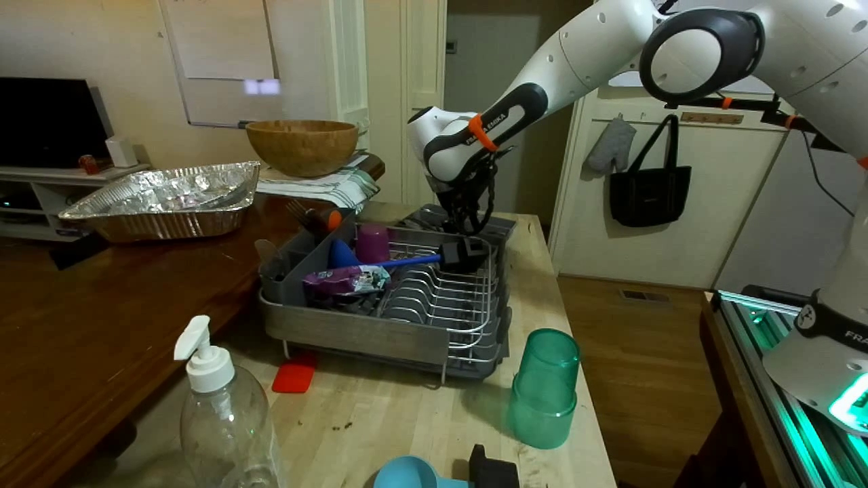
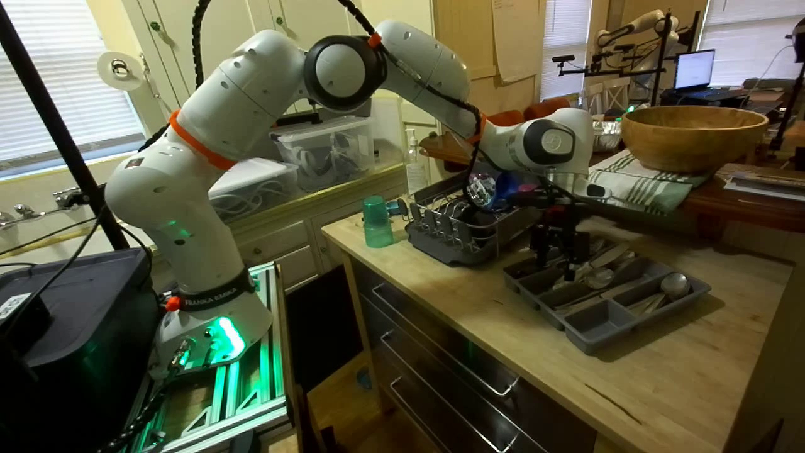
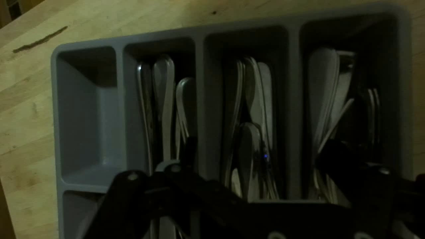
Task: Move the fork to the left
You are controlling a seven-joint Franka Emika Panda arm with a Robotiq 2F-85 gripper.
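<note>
The grey cutlery tray [image 3: 201,99] fills much of the wrist view and also stands on the counter in an exterior view [image 2: 604,327]. Metal cutlery handles [image 3: 252,93] lie in its middle compartment, with more in the compartments on both sides. Their heads are mostly hidden, so I cannot tell which are forks. My gripper [image 3: 260,156] is open, with its fingers wide apart over the tray and the middle compartment between them. It is also low over the tray in an exterior view [image 2: 558,267]. A fork [image 1: 298,213] with its tines up stands in the dish rack's cutlery holder.
The dish rack [image 1: 352,332] stands beside the tray, holding a purple cup [image 1: 373,244] and a blue-handled utensil [image 1: 413,260]. Green cups [image 1: 546,386] stand near the counter edge. A wooden bowl [image 2: 692,135] rests on a striped towel [image 2: 648,179]. A soap bottle [image 1: 227,427] stands in front.
</note>
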